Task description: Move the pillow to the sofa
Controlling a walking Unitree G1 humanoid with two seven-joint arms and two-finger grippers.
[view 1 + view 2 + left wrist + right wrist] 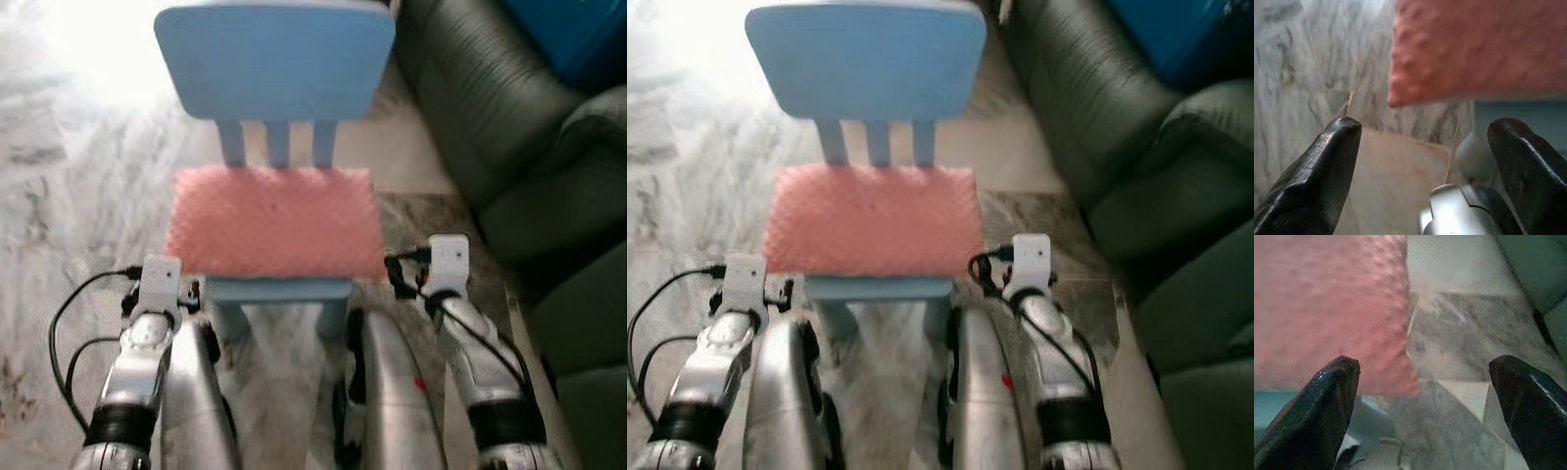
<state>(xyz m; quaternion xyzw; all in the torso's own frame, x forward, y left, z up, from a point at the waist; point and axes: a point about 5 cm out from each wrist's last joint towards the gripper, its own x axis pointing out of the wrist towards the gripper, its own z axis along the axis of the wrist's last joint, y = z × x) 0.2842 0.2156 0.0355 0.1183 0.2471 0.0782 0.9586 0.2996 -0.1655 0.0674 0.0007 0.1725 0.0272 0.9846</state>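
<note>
A flat pink bumpy pillow [274, 222] lies on the seat of a small light-blue chair [276, 61] right in front of me. A dark green-grey sofa [509, 127] stands on the right. My left gripper [1425, 161] is open, low at the pillow's front left corner [1474, 49], with nothing between its fingers. My right gripper [1425, 396] is open at the pillow's front right corner [1327, 303], also holding nothing. Both wrists [157, 284] [446, 259] sit just short of the chair's front edge.
The floor is grey-veined marble [78, 186] with a bright glare at the back left. A blue object [578, 34] rests on the sofa at the upper right. My own legs [387, 392] stand close to the chair's front.
</note>
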